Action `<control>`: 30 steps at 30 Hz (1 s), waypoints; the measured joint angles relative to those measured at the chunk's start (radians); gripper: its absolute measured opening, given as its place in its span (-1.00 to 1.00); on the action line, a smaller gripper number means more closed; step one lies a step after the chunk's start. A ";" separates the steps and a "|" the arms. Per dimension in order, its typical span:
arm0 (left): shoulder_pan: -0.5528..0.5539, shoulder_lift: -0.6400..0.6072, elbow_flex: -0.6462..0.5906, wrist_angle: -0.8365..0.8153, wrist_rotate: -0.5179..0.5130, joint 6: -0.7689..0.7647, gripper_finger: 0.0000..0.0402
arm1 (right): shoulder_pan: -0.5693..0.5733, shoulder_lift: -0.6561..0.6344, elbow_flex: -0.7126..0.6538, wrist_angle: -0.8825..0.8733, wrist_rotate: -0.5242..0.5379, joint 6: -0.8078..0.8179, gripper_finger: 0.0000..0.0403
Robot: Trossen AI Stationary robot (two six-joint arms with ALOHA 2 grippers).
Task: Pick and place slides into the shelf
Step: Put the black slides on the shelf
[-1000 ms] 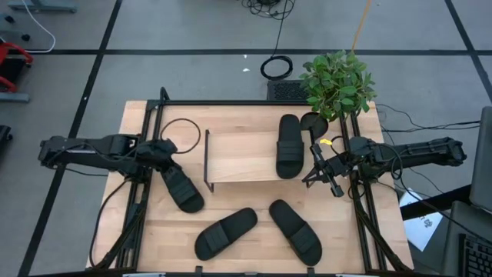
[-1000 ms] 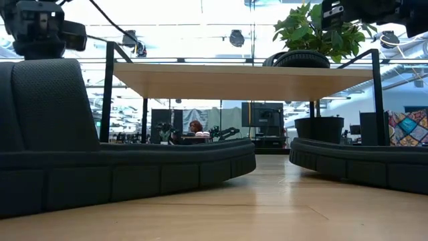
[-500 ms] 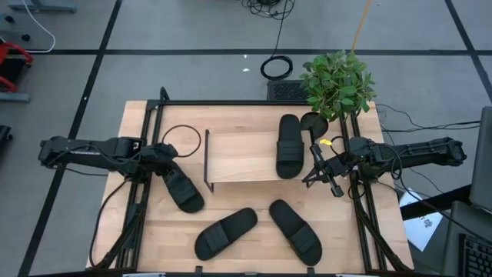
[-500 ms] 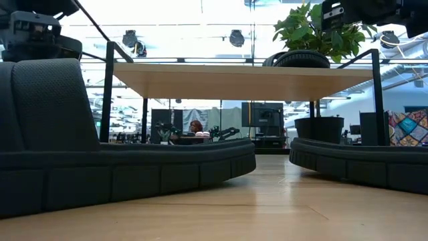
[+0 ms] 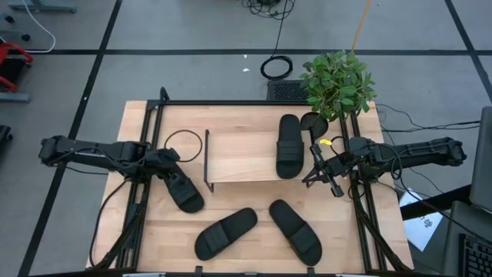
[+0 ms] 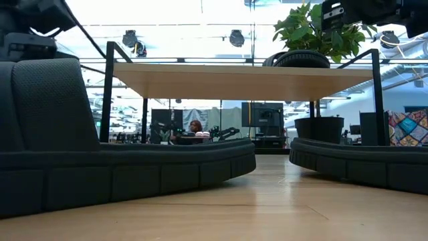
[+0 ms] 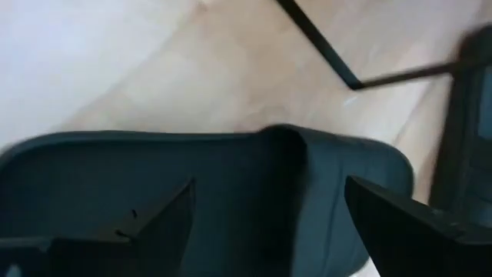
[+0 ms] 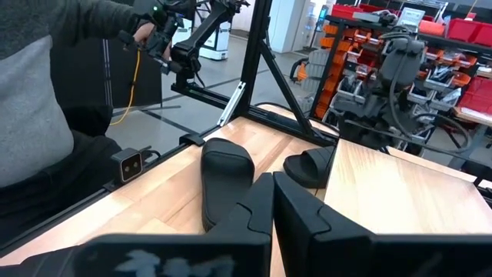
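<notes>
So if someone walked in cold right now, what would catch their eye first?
Probably the lone slide lying on the shelf top at its right end, with three more scattered on the table in front. Next, the left gripper, open over the leftmost slide's strap.

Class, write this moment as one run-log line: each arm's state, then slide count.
left gripper: jaws open over slide | right gripper: shut, beside shelf | shelf: one slide | table: three

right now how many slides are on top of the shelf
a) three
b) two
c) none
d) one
d) The high view shows a single slide lying on the shelf top board; the other three slides lie on the table around it.
</notes>
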 joint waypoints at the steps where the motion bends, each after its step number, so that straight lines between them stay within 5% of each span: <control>1: -0.009 0.000 -0.010 0.011 0.005 0.004 0.61 | 0.000 0.000 0.000 0.000 0.000 0.001 -1.00; 12: -0.077 0.000 -0.110 0.252 0.158 0.001 0.55 | 0.000 0.000 0.000 0.000 0.000 0.002 -1.00; 24: -0.103 -0.001 -0.272 0.532 0.215 0.002 0.52 | 0.000 0.000 0.000 0.000 0.000 0.001 -1.00; 30: -0.103 -0.001 -0.223 0.575 0.248 0.068 -0.02 | 0.000 0.000 0.000 0.001 0.000 0.002 -1.00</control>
